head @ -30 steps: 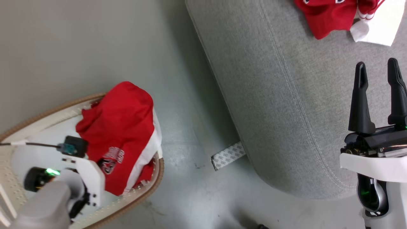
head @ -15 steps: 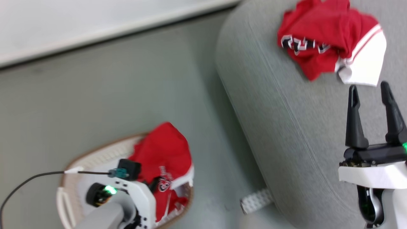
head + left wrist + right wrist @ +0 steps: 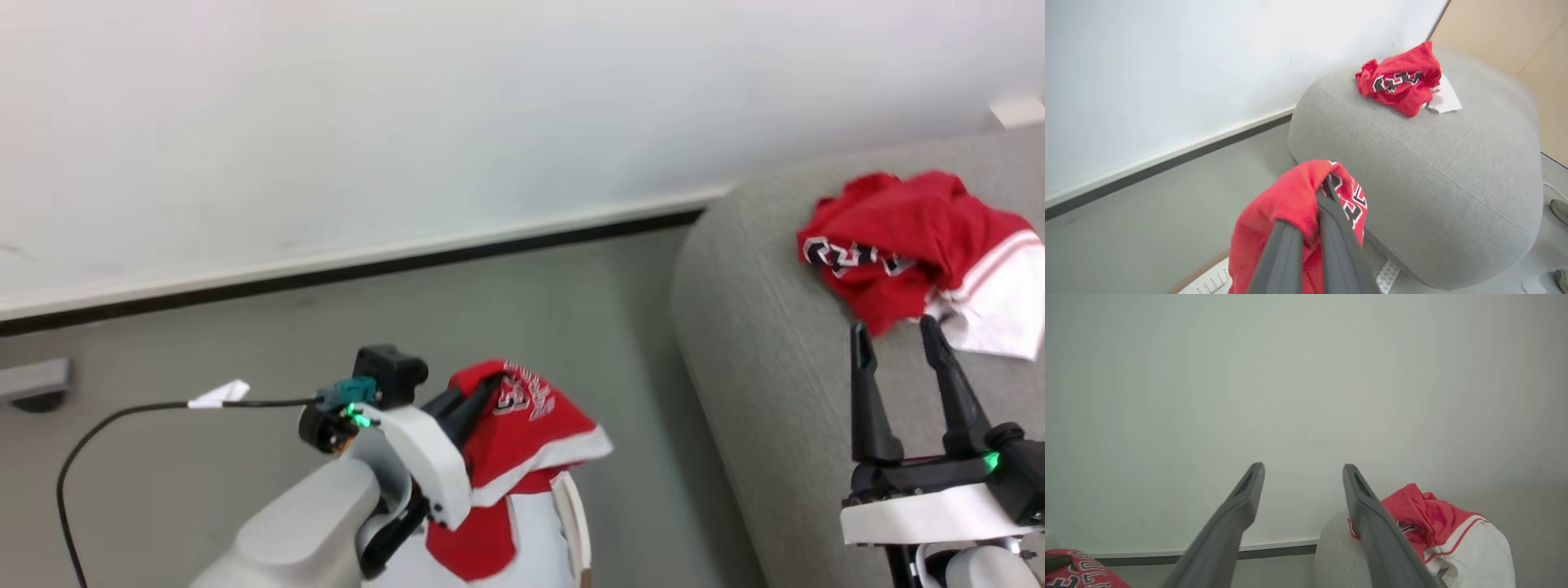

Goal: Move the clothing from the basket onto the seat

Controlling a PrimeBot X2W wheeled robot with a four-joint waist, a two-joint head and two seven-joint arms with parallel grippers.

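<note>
One red garment [image 3: 535,437] with white trim hangs from my left gripper [image 3: 492,382], which is shut on it above the basket [image 3: 539,543]. In the left wrist view the dark fingers [image 3: 1331,228] pinch the red cloth [image 3: 1282,212], and the cream basket wall [image 3: 1210,279] shows low at the left. The second red garment [image 3: 902,241] lies crumpled on top of the grey seat [image 3: 759,367], also seen as a red bundle [image 3: 1398,81] on the seat [image 3: 1433,163]. My right gripper [image 3: 894,335] stands open over the seat, just short of that garment [image 3: 1425,514], with nothing between its fingers.
A white wall with a dark baseboard [image 3: 367,265] runs behind the grey floor [image 3: 204,343]. A black cable [image 3: 122,416] trails from my left wrist. A white patterned strip [image 3: 1387,275] lies at the foot of the seat. A beige panel [image 3: 1515,36] stands behind the seat.
The head camera has tilted up, bringing the wall into view. My left gripper has risen with the red garment, lifting it out of the basket. The right gripper stays open.
</note>
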